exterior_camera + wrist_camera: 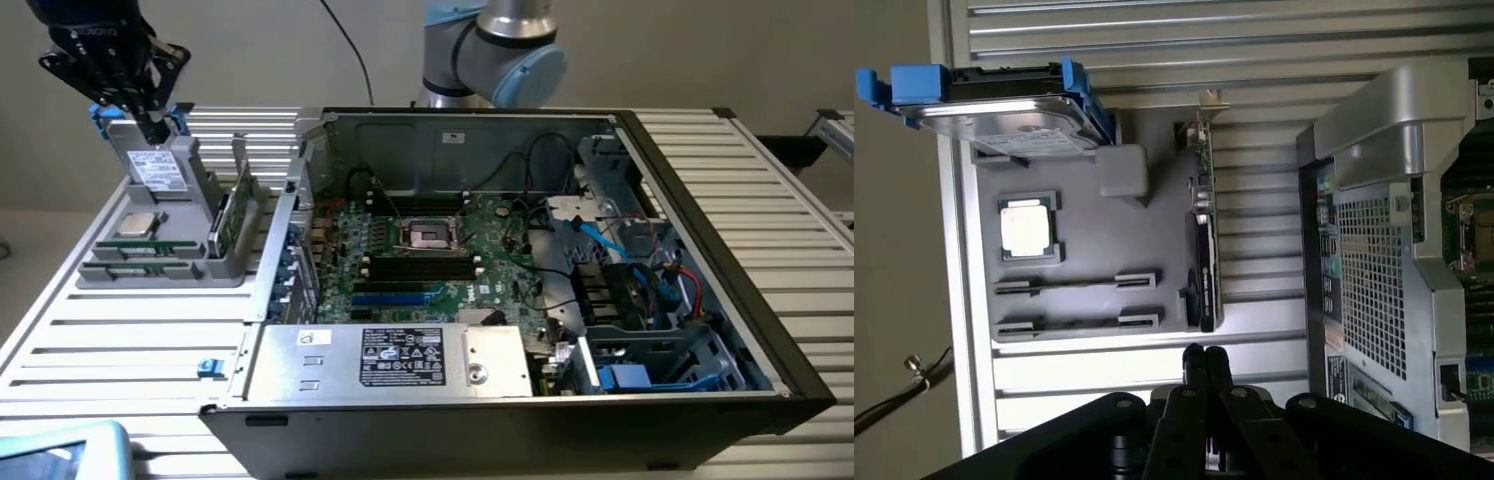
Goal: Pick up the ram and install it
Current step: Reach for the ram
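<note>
Your gripper (156, 125) hung over the gray tray (227, 265), its fingers clenched together on nothing. In that tray the ram (1076, 284) stood on edge in a slotted holder, just beside the square processor chip (1029, 228) and apart from the gripper. A blue-bracketed hard drive (163, 170) stood at the tray's end beyond the chip. The open computer case (694, 330) sat next to the tray.

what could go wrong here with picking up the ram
1. The gripper is shut; lowered like that it might jab the ram instead of straddling it.
2. A second stick lies close beside it, near the processor, so a finger could nudge either.
3. The hard drive looks close to the gripper in the exterior view and could get bumped.
</note>
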Controlling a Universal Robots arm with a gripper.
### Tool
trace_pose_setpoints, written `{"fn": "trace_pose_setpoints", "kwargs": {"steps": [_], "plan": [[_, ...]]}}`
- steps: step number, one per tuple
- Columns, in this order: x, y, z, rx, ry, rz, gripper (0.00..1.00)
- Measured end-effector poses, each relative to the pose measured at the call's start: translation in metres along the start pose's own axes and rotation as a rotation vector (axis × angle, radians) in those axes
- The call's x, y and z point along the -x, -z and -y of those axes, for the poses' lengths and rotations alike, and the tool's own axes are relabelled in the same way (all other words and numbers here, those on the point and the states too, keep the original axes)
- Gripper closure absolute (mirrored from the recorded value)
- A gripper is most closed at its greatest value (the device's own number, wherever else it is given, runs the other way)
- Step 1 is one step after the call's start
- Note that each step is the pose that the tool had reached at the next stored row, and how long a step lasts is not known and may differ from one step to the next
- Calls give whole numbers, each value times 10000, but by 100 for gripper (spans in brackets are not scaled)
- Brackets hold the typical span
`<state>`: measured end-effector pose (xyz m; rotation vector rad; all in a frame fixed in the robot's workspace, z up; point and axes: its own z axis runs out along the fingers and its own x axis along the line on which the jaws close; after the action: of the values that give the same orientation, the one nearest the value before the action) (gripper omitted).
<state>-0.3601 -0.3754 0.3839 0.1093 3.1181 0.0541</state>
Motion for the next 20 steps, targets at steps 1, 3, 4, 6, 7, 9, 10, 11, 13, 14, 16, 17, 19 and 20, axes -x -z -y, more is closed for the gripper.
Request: {"fn": "trace_pose_setpoints", "kwargs": {"steps": [1,3,4,6,7,9,10,11,13,14,16,17,19,20], "plan": [[-44,-9,3,-11,0,1,89],[-134,-32,10,-21,1,2,89],[-182,-46,14,-24,2,2,89],[-272,-76,22,-24,1,2,89],[-317,-90,25,-24,1,2,89],[-408,-116,32,-24,1,2,89],[-453,-127,36,-24,1,2,89],[-501,-138,40,-24,2,2,89],[-592,-159,47,-24,1,2,89],[-637,-170,50,-24,1,2,89],[-720,-203,43,-26,0,3,89],[-742,-221,27,-26,2,4,89],[-762,-250,-17,-32,4,3,89],[-771,-264,-44,-36,4,3,89]]}}
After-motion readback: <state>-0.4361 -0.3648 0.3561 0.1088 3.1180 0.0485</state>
